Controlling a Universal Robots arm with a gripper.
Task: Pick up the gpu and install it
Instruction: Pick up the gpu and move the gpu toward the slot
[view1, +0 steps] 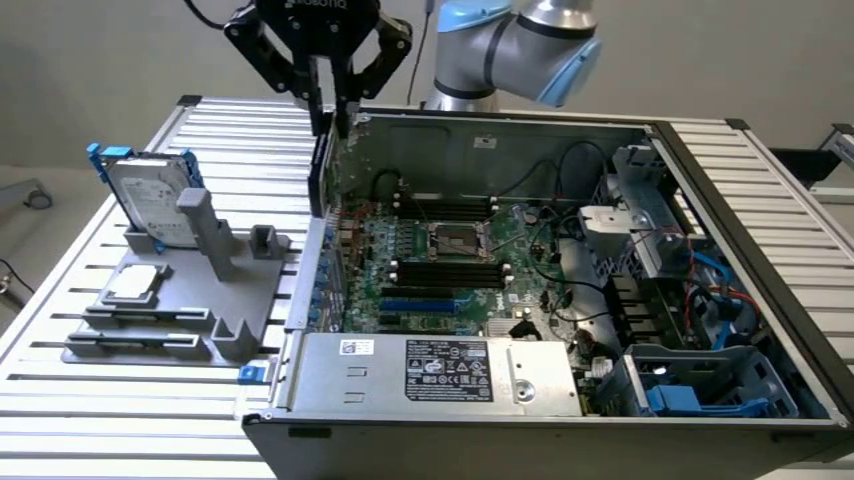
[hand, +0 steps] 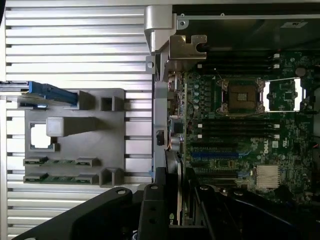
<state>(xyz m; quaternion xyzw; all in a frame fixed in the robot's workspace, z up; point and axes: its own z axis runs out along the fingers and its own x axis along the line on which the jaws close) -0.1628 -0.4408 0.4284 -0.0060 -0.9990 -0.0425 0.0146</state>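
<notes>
**Gripper (view1: 331, 118) carrying the gpu (view1: 320, 175) at the open computer case (view1: 514, 120).**
The fingers are standing about half closed, clamping the gpu's upper edge. The card is hanging upright and edge-on beside the case wall on the exterior view's left, above the edge of the motherboard (view1: 441, 250). The hard drive (view1: 144, 195) is standing on the grey fixture (view1: 187, 300), well apart from the card.

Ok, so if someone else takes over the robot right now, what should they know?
Claw: shut on the gpu, card held on edge.
Where: above the open computer case, by its wall on the exterior view's left, at the edge of the motherboard.
Done: gpu picked up.
Left: gpu is not yet seated in a slot.
</notes>
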